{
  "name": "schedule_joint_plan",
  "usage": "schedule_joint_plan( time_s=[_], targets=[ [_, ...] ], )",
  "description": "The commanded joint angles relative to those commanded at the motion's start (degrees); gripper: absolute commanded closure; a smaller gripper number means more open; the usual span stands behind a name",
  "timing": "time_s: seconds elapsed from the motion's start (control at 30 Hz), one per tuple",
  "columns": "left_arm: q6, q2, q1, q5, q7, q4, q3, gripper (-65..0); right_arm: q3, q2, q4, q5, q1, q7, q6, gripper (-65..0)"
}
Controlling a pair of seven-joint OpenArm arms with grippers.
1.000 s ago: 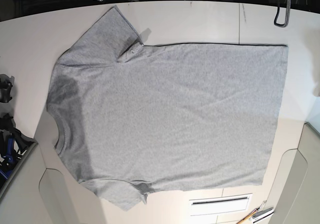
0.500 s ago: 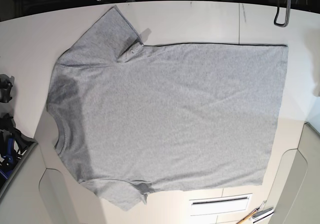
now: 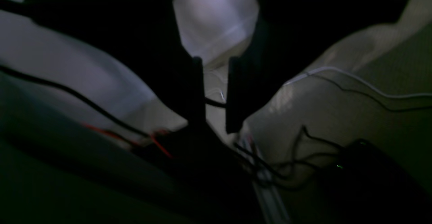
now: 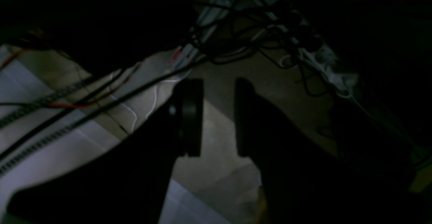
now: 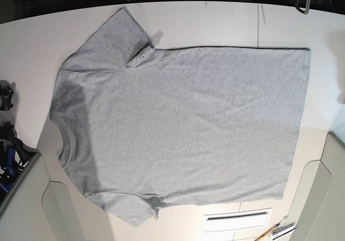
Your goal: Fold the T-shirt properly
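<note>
Hanging off the table, both claws grip nothing — the left gripper [image 3: 215, 95] and right gripper [image 4: 219, 117] each show a narrow gap over dim, seemingly cable-strewn floor; the T-shirt [image 5: 183, 128] lies flat on the table [image 5: 215, 22]

The white table [image 5: 215, 25] carries the T-shirt [image 5: 183, 128], spread flat, plain grey side up, collar toward the left.
</note>
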Motion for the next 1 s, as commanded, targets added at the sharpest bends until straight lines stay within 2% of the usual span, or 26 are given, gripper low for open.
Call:
schedule_joint_plan(
  time_s=[0.1, 0.17, 0.23, 0.37, 0.57, 0.6, 0.7, 0.8, 0.9, 1.0],
  targets=[
    [-0.02, -1.86, 5.01, -1.18, 0.0, 6.45, -2.82, -14.4, 0.0, 2.01, 3.89, 0.09, -2.62, 0.0, 0.11, -15.4],
    [-0.02, -2.45, 8.48, -1.84, -0.02, 10.95, -5.4, -14.4, 0.0, 3.78, 7.32, 1.03, -4.92, 0.0, 1.11, -15.4],
    [0.02, -2.73, 12.17, -2.08, -0.02, 15.34, -8.11, -14.4, 0.0, 5.97, 11.28, 3.37, -7.56, -0.07, 1.97, -15.4],
    [0.02, -3.3, 18.93, -2.1, -0.02, 22.97, -12.11, -14.4, 0.0, 11.91, 22.21, 8.87, -14.64, -0.24, 2.36, -15.4],
    [0.0, -5.9, 26.4, -8.94, 0.5, 32.89, -12.5, -14.4, 2.25, 20.24, 39.56, 13.6, -25.92, -0.42, 2.43, -15.4],
    [0.0, -5.9, 27.78, -8.87, 1.18, 35.01, -12.5, -14.4, 3.74, 21.33, 42.64, 14.05, -27.93, -0.42, 3.13, -15.4],
    [0.02, -5.9, 31.61, -8.92, 4.44, 41.68, -12.5, -14.5, 8.94, 24.48, 51.65, 16.02, -33.66, -0.42, 7.23, -15.4],
    [0.04, -6.25, 36.26, -8.94, 5.18, 48.76, -12.74, -14.5, 15.21, 26.69, 60.04, 20.04, -39.23, -0.68, 11.26, -15.4],
    [0.09, -6.73, 41.07, -10.19, 5.16, 56.11, -13.6, -15.1, 20.46, 28.06, 66.84, 23.43, -43.12, -0.9, 11.96, -15.4],
    [0.04, -6.69, 45.79, -10.62, 5.14, 63.73, -16.68, -15.1, 24.33, 28.65, 71.78, 25.83, -45.4, -1.29, 11.96, -15.4]
  ],
)
